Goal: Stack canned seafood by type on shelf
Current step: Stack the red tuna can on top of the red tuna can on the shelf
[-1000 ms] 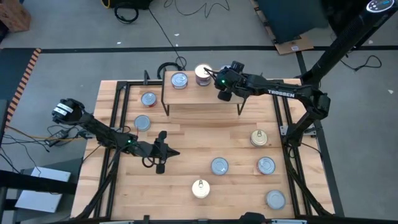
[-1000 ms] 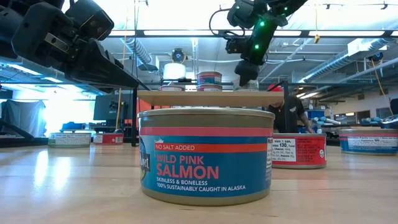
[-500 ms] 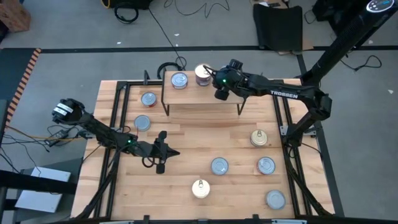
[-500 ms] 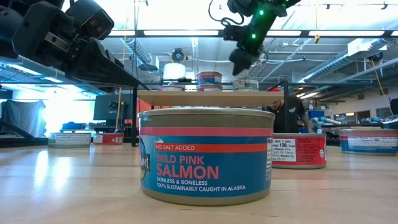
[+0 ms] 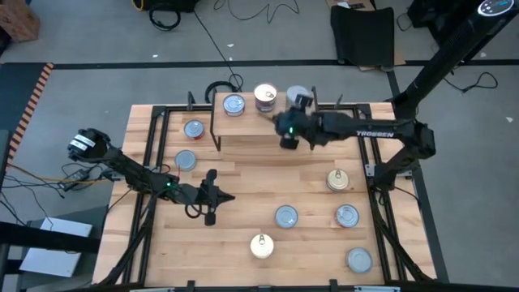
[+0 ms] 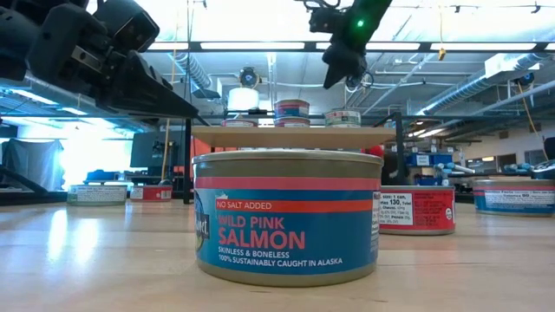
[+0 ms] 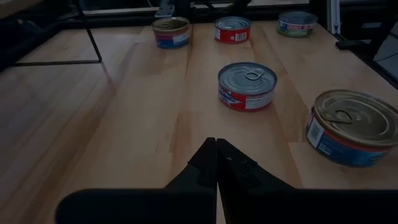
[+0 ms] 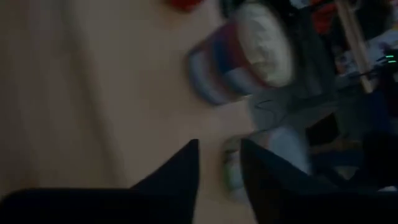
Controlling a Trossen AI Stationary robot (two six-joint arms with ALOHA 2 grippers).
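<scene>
The shelf point(image 5: 263, 130) stands at the table's far side on thin black legs. On it rest a silver-topped tin point(image 5: 233, 104), a stack of tins with a gold top point(image 5: 265, 97) and another silver-topped tin point(image 5: 298, 96). My right gripper point(image 5: 285, 136) hovers open above the shelf's near edge, high over the tins in the low view point(image 6: 338, 71). Near the table's left, my left gripper point(image 5: 209, 201) is shut and holds nothing point(image 7: 216, 152). Several more tins lie on the table, among them a salmon tin point(image 6: 286, 217).
Loose tins stand upright on the table at the left point(image 5: 193, 129) point(image 5: 185, 160) and at the right and near side point(image 5: 338, 179) point(image 5: 285, 216) point(image 5: 347, 215) point(image 5: 261, 245) point(image 5: 358, 259). Bare wood point(image 5: 259, 174) lies between the shelf and the near tins.
My right gripper has lifted away from the silver-topped tin at the shelf's far right, risen, and drawn back toward the table's near edge. That tin stays standing on the shelf beside the stack.
</scene>
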